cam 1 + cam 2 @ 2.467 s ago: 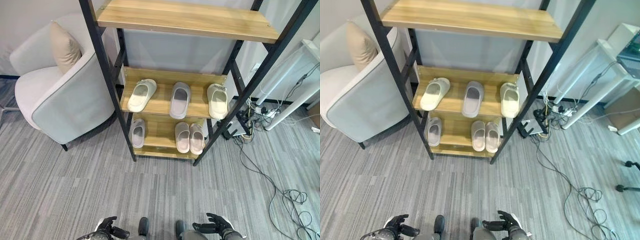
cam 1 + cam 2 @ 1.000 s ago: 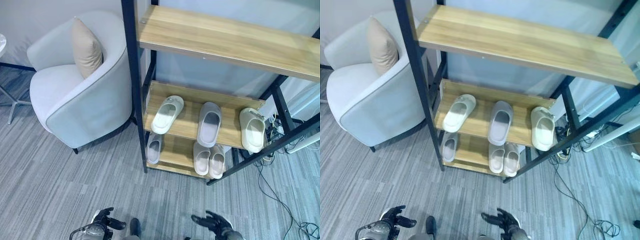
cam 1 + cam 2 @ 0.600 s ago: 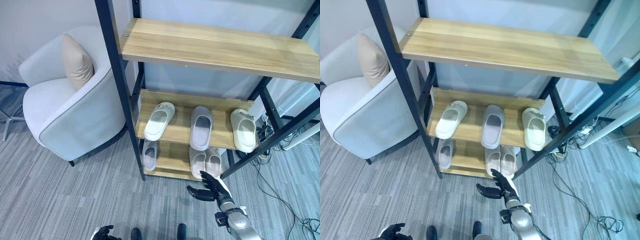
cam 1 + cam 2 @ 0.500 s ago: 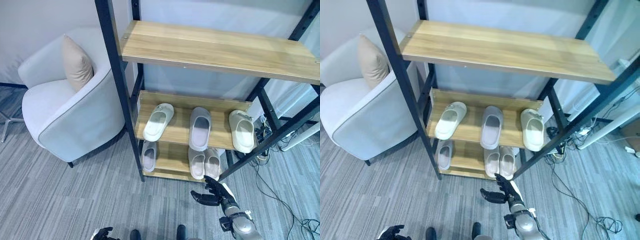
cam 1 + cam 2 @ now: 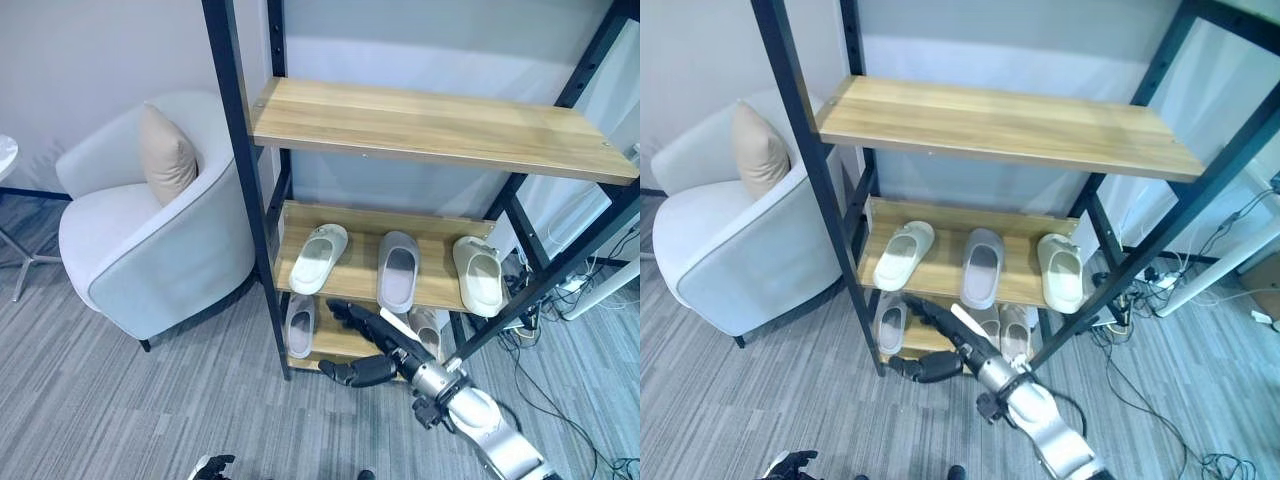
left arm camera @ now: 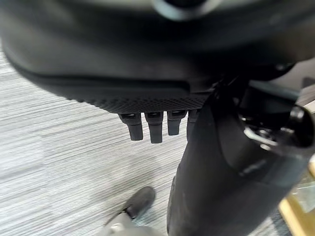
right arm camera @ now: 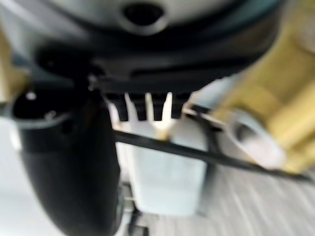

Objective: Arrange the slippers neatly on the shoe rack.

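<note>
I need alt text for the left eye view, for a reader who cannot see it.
An open robot hand reaches toward the bottom shelf of a shoe rack, where a grey slipper lies. The middle shelf holds a cream slipper, a grey one and another cream one. An armchair stands left.

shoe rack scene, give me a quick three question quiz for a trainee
1. True or false: the top shelf holds a slipper.
2. How many slippers lie on the middle shelf?
A. one
B. two
C. three
3. Fill in: the right hand, fingers straight, reaches toward the ____ shelf, in front of the slipper pair.

Key: 1 false, it is bare. 2 C: a cream slipper turned askew, a grey slipper, and a second cream slipper. 3 bottom.
</note>
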